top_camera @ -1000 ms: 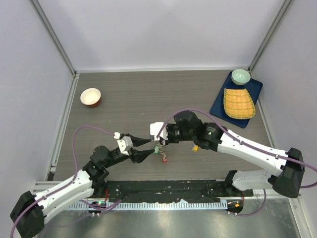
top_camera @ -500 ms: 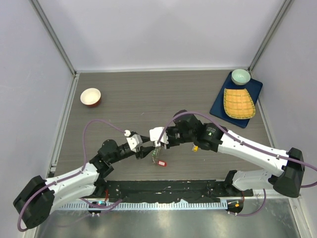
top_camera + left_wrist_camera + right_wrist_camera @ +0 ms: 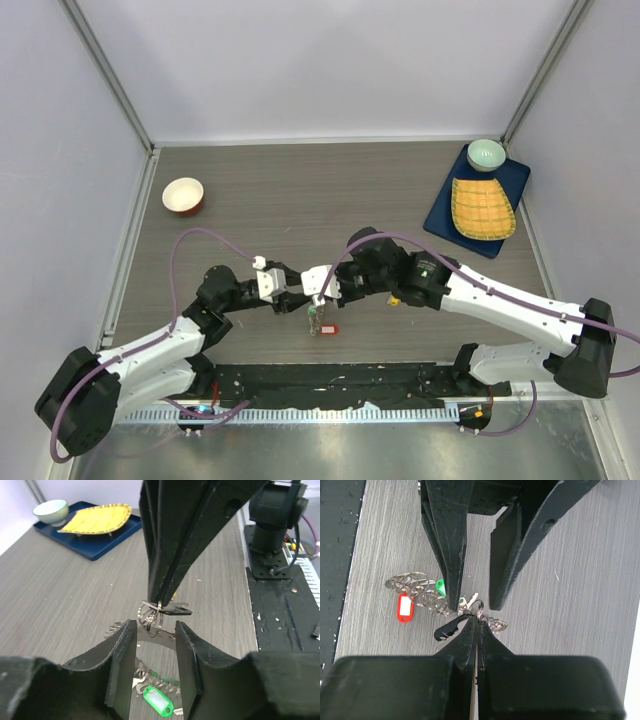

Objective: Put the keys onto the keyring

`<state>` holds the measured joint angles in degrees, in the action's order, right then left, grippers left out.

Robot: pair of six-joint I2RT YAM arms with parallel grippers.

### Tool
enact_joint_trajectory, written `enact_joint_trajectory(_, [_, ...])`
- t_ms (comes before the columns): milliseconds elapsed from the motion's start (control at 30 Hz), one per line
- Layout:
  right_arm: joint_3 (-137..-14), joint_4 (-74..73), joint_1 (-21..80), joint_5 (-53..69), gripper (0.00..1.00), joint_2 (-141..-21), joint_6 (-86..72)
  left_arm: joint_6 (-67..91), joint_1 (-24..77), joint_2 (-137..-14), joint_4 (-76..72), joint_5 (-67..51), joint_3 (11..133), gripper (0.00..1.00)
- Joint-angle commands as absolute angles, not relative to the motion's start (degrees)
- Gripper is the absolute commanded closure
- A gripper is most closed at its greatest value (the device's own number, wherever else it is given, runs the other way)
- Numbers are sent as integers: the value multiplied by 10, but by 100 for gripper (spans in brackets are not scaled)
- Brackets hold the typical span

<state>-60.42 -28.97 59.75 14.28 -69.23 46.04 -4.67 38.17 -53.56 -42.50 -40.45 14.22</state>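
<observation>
Right jaws fully closed, fingertips (image 3: 468, 631) pinching the little wire loop of a small silver key with a black plastic tag (image 3: 447, 628). Left jaws about half open and gripping nothing: their fingers (image 3: 121, 652) sit one on each side of an arc of the large thin grey metal keyring (image 3: 156, 633), and I can't tell whether they touch it. The two sets of tips meet nose to nose over the front-middle of the grey wood-grain tabletop (image 3: 300, 190). The other small silver keys (image 3: 417, 591) are bunched on the ring just beside the tips, one with a green plastic tag (image 3: 158, 700) and one with a red plastic tag (image 3: 405, 606). Can't tell if the bunch is lifted or resting. A small yellow tag (image 3: 395, 298) lies apart, just beside my right forearm. Further out there is a small red-and-white bowl (image 3: 183, 195) at back left. At back right a dark blue tray (image 3: 440, 218) carries a yellow woven plate (image 3: 482, 207) and a pale green bowl (image 3: 486, 153).
</observation>
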Motion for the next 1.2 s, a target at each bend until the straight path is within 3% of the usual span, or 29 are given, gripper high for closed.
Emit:
enact_joint_trajectory(0, [-621, -269, 606, 136, 96, -671, 469, -61, 377, -545, -424, -457, 170, 63])
enact_joint_trajectory(133, [-621, -271, 608, 135, 97, -673, 469, -63, 376, -548, -415, -459, 177, 71])
enact_joint_trajectory(367, [-621, -275, 610, 124, 97, -671, 468, -59, 376, -545, -405, -453, 178, 100])
enact_joint_trajectory(733, [-608, -295, 610, 90, 98, -634, 449, -45, 376, -508, -403, -422, 148, 100])
enact_joint_trajectory(867, [-608, -290, 610, 108, 99, -628, 443, -33, 376, -526, -417, -453, 154, 80])
enact_joint_trajectory(1167, [-607, -281, 611, 131, 99, -628, 438, -18, 376, -544, -433, -464, 166, 75])
